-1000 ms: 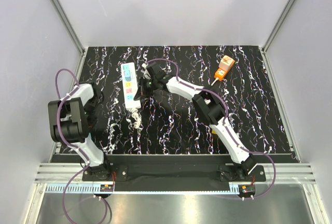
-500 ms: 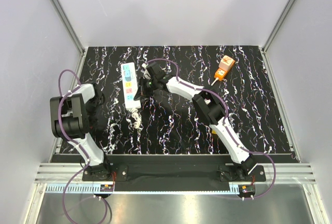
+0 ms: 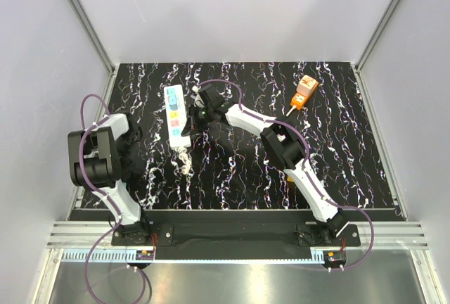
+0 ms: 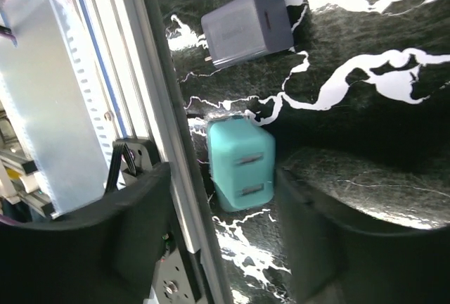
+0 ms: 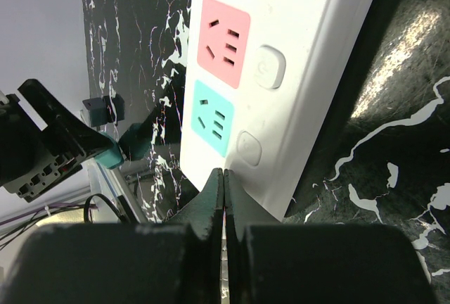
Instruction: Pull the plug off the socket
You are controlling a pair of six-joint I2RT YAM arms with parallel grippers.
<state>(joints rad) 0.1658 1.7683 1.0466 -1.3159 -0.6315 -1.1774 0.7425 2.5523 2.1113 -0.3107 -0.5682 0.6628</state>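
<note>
The socket, a long white power strip [image 3: 174, 115], lies on the black marbled mat; the right wrist view shows its yellow, pink and teal outlet squares [image 5: 213, 117] with no plug in them. My right gripper [image 5: 223, 174] is shut and empty, with its tips against the strip's near end; it also shows in the top view [image 3: 188, 127]. My left gripper [image 4: 225, 248] is open at the mat's left edge. A teal plug [image 4: 241, 165] lies loose on the mat just ahead of its fingers, prongs facing the camera. A grey plug [image 4: 246, 27] lies beyond it.
An orange block [image 3: 304, 91] lies at the back right of the mat. An aluminium rail [image 4: 133, 72] runs along the mat's left edge, right beside my left gripper. Grey walls enclose the table.
My left arm has shifted slightly at the mat's left edge. The right arm and the power strip have not moved.
</note>
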